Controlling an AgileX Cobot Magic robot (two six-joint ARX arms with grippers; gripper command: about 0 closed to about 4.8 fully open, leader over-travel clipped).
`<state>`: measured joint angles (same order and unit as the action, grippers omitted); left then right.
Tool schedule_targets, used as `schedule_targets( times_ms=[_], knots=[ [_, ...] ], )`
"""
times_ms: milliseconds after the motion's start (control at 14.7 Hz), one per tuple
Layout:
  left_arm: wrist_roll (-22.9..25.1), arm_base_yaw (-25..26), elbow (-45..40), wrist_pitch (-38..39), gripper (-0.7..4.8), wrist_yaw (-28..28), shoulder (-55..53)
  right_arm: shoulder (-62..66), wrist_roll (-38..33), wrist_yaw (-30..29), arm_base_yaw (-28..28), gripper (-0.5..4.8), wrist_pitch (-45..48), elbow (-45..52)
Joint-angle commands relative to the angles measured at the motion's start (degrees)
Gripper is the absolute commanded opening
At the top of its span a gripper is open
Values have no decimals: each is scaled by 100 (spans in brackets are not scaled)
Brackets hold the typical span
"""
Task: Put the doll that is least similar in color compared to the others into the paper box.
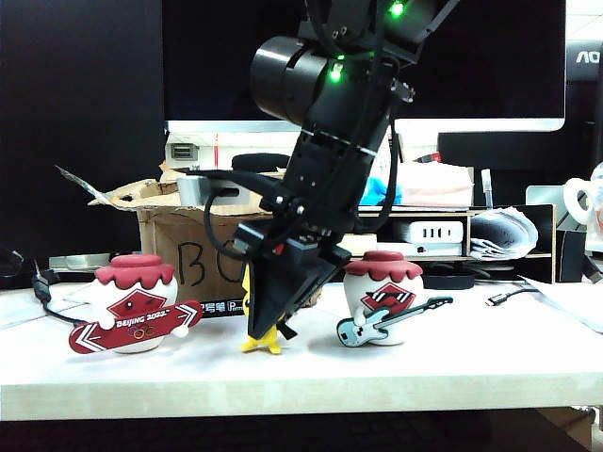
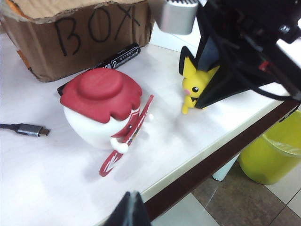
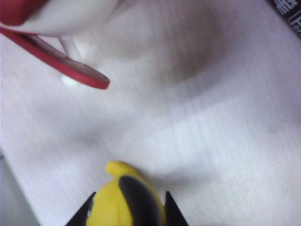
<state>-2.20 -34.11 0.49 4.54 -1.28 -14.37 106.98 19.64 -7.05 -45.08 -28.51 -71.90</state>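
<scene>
Yellow doll sits pinched in right gripper jaws, seemingly on counter; paper box waits. Left gripper: closed, empty.

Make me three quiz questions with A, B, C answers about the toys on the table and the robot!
1. Where is the yellow doll?
A. between the two red-capped dolls
B. inside the box
C. on the floor

2. How many red-capped dolls stand on the table?
A. one
B. two
C. four

3. What is the right gripper doing?
A. hanging wide open up high
B. closed on the yellow doll
C. holding the marker

Answers: 1 A, it stands between the snowboard doll and guitar doll. 2 B, those two. 3 B, its fingers pinch the doll's body. The left gripper only peeks in, away from the dolls.
</scene>
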Motion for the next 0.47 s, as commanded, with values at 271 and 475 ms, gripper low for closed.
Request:
schedule_targets(
  times_ms=[271,475],
  knots=[
    [4,-4,4,-35,-5,0,2,-907,-168,-63,-4,102,-33,-28],
    [4,-2,4,-37,-5,0,2,-1617,-208,-72,-9,103,164,-28]
  ],
)
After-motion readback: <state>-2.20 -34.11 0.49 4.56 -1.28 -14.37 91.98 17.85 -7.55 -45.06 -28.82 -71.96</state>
